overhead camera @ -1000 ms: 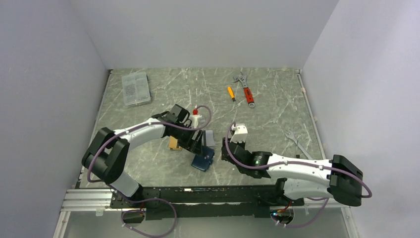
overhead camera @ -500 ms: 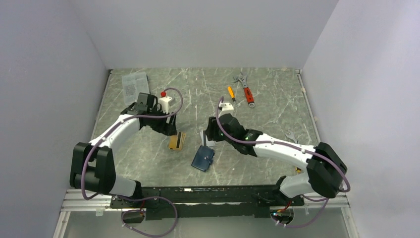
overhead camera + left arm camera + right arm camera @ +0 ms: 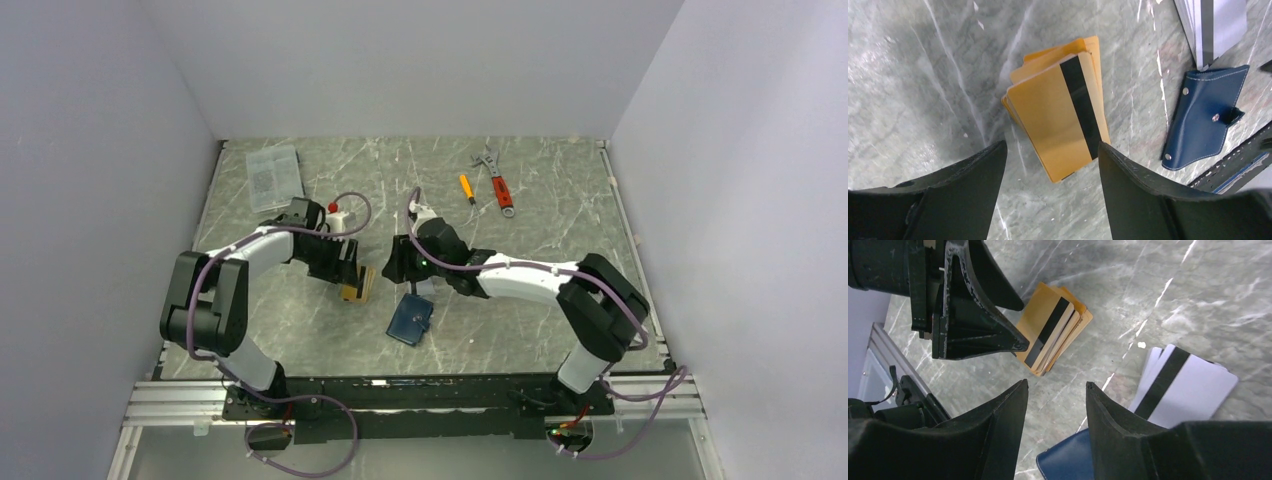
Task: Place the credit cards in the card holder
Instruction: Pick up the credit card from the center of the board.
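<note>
A fanned stack of orange-tan credit cards (image 3: pixel 1058 120), black stripe up, lies flat on the marble table; it also shows in the top view (image 3: pixel 358 287) and the right wrist view (image 3: pixel 1053 327). White-grey cards with a black stripe (image 3: pixel 1183 385) lie to its right, seen too in the left wrist view (image 3: pixel 1215 25). The navy card holder (image 3: pixel 410 319) lies closed nearer the arms (image 3: pixel 1205 117) (image 3: pixel 1068 462). My left gripper (image 3: pixel 1052 147) (image 3: pixel 345 270) is open and empty just above the orange stack. My right gripper (image 3: pixel 1057 385) (image 3: pixel 397 262) is open and empty, hovering between the orange and white cards.
A clear plastic box (image 3: pixel 274 178) sits at the back left. An orange screwdriver (image 3: pixel 466 188) and a red-handled wrench (image 3: pixel 497 182) lie at the back right. The two grippers are close together, the left gripper's fingers (image 3: pixel 973 305) filling the right wrist view's upper left.
My left gripper moved off the card holder, swung left, then came over the orange cards. My right arm reached forward and left to between the two card piles.
</note>
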`<state>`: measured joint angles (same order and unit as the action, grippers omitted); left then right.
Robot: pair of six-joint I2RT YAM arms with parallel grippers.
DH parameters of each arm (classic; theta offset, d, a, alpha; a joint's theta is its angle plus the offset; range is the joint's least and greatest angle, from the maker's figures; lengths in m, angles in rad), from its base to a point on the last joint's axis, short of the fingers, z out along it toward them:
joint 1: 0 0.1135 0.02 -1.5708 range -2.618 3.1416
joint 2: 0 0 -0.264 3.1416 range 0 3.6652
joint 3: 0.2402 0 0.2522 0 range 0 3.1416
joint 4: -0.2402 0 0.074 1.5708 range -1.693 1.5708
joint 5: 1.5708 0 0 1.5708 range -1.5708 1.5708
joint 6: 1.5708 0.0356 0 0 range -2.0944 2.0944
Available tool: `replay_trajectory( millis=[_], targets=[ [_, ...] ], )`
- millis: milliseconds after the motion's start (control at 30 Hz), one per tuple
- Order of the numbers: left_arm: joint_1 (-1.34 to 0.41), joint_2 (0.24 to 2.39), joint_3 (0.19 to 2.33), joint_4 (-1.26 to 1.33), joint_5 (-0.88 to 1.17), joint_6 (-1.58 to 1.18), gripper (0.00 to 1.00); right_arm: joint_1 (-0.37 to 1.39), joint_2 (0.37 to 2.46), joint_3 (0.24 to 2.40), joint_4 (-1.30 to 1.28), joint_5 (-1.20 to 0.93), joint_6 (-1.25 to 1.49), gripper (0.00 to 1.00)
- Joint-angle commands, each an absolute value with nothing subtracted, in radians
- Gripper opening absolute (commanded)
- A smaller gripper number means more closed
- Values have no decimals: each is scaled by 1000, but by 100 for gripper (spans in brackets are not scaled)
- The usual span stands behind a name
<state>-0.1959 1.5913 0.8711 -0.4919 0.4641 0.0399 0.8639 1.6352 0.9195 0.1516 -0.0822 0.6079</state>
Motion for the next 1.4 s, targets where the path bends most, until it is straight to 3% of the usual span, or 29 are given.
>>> replay_trajectory(
  millis=[0,167,433,500,700,1000,1367],
  targets=[
    [-193,1651,905,-490,451,35,73,845,1696,985,254,-194,651,48],
    [-199,1682,938,-505,410,31,63,820,1758,998,288,-260,685,48],
    [-221,1740,989,-548,359,41,19,797,1858,1006,326,-346,721,51],
    [-221,1740,997,-556,355,49,12,794,1878,1006,334,-363,730,52],
    [-212,1681,1001,-565,417,51,8,790,1915,1002,358,-379,739,53],
    [-164,1617,1004,-581,680,52,1,762,1899,963,432,-422,767,54],
    [-110,1610,1009,-601,711,70,0,727,1900,902,550,-492,822,55]
  ],
)
